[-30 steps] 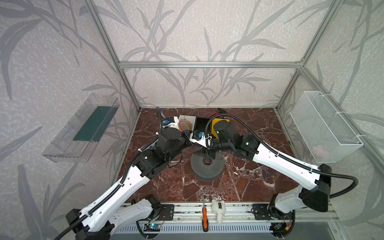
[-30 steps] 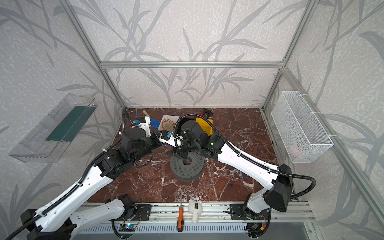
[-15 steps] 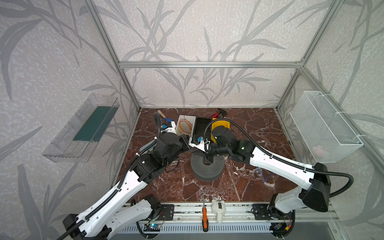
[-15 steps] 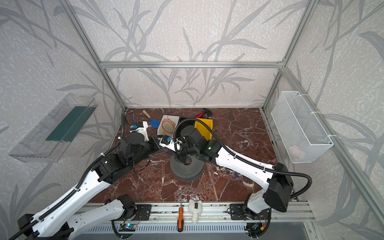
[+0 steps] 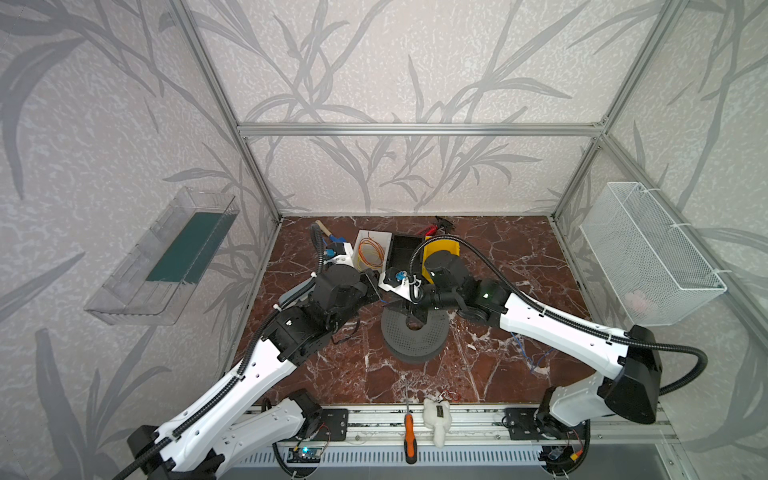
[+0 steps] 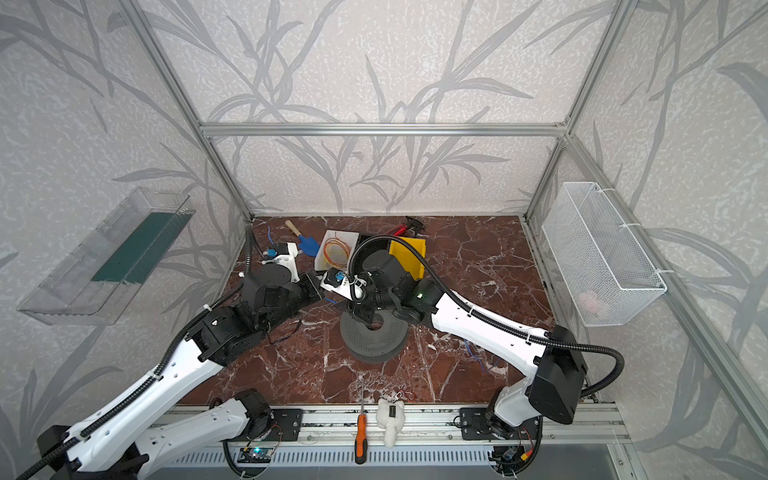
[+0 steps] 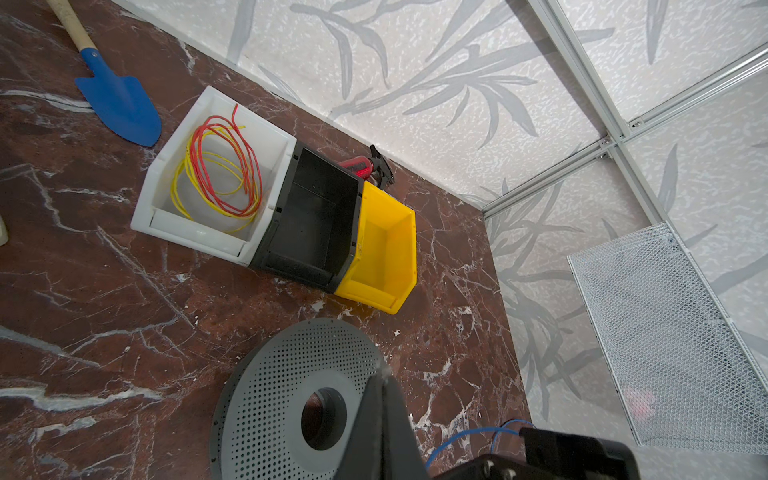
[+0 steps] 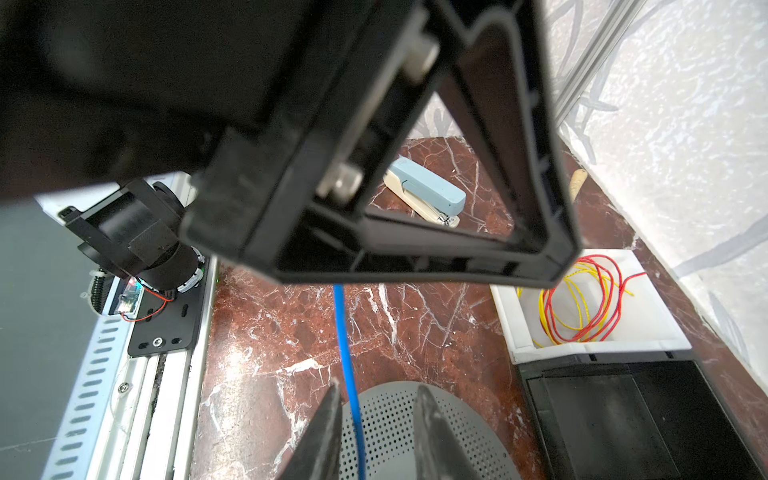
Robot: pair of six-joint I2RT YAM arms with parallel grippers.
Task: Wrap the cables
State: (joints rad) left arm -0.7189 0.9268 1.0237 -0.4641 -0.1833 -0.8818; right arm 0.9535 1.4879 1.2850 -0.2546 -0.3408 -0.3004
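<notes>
- Left tool (image 7: pixel 382 380): jaws pressed together. In the right wrist view the blue wire (image 8: pixel 345 345) comes out from under its tip, so it appears to pinch the wire. The tool is raised above the marble surface (image 5: pixel 519 257), near the rim of the reel (image 5: pixel 415 336).
- Right tool (image 8: pixel 378 388): jaws apart. The wire runs between them, close to one finger (image 8: pixel 326 419), and is not clamped. The tool hangs over the top flange of the reel.
- The reel: a grey perforated spool lying flat on the surface with its hole upward. No blue turns show on it in any view. Its core, between the two flanges, is hidden.
- Wire, near part: a short straight run spans the gap between the two tools. It shows in both top views as a small blue stroke.
- Wire, far part: loose loops (image 5: pixel 534 359) lie on the surface beside the right arm, well apart from the reel.
- Progress, as judged: an early stage. The wire is in hand and at the reel, but no winding is evident. Most of its length seems yet to be drawn in and laid round the core.
- Not part of the job: red and yellow wires (image 7: pixel 216 178), coiled in a white bin (image 7: pixel 166 216) at the back of the surface.
</notes>
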